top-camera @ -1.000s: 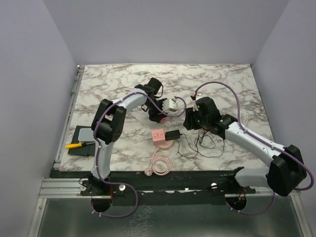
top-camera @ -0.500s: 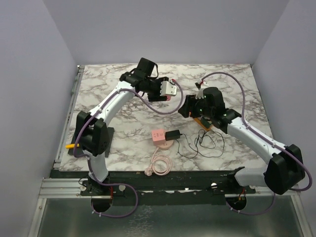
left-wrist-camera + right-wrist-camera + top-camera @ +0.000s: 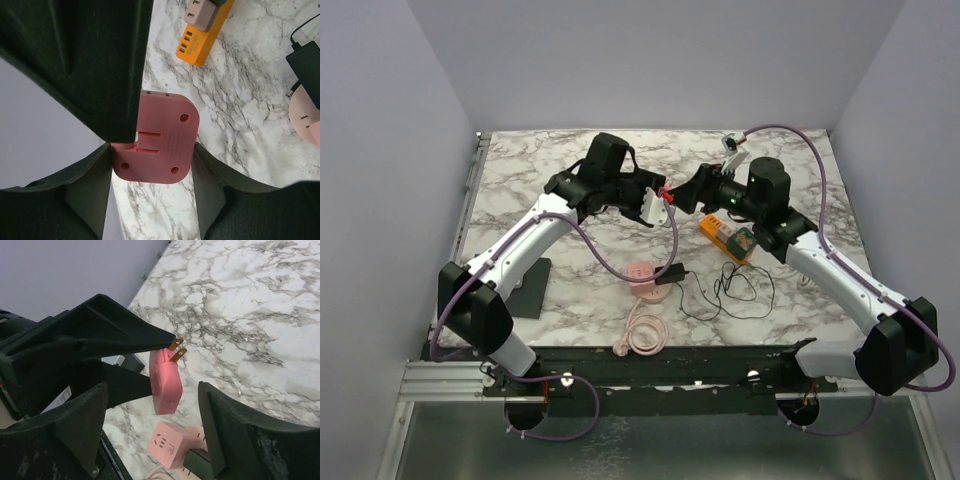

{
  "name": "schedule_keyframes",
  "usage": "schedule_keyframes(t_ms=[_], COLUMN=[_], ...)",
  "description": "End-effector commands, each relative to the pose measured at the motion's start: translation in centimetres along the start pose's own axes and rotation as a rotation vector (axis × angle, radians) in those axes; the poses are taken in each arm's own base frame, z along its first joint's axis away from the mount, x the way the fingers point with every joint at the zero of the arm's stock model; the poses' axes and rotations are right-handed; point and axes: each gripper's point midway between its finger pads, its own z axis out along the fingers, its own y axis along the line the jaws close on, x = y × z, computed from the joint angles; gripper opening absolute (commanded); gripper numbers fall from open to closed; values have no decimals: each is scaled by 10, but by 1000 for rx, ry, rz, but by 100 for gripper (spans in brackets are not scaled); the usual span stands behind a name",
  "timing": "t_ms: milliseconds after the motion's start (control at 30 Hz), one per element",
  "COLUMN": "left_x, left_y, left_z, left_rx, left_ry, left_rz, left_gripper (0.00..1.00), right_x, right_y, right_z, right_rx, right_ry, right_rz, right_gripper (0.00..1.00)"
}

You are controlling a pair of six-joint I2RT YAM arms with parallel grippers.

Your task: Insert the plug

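Note:
The pink plug (image 3: pixel 159 137) is a flat adapter with two brass prongs (image 3: pixel 176 349), and it hangs in mid-air above the table. My left gripper (image 3: pixel 152 150) is shut on it, one finger against each side. In the top view the left gripper (image 3: pixel 658 205) and the right gripper (image 3: pixel 686 194) meet nose to nose over the table's middle. My right gripper (image 3: pixel 152 387) is open, its fingers (image 3: pixel 85 420) standing either side of the plug (image 3: pixel 165 380) without touching it. An orange power strip (image 3: pixel 724 238) lies just right of the two grippers.
A pink cube socket (image 3: pixel 641 275) with a black adapter (image 3: pixel 670 272) plugged into its side sits on a pink disc at the front centre. Its pink cable coils (image 3: pixel 645 335) near the front edge, next to thin black wire loops (image 3: pixel 740 290). A dark pad (image 3: pixel 530 285) lies at the left.
Both arms have swung up and toward the back centre. The left gripper has carried the plug along. The right gripper's jaws have spread wider around it.

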Motion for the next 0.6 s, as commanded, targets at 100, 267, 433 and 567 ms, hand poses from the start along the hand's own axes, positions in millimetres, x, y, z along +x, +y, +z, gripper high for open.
schedule_keyframes(t_ms=[100, 267, 433, 567], left_x=[-28, -35, -52, -64], left_y=[23, 26, 29, 26], left_z=[-13, -18, -21, -21], left_rx=[-100, -123, -135, -135], left_ry=[-57, -79, -136, -167], left_rz=[102, 64, -18, -90], left_gripper=[23, 22, 21, 21], right_x=[-1, -4, -17, -24], right_y=[15, 11, 19, 30], right_z=[3, 3, 10, 16], right_rx=[-81, -68, -120, -194], right_ry=[8, -28, -86, -95], right_rz=[29, 24, 18, 5], right_gripper=[78, 73, 64, 41])
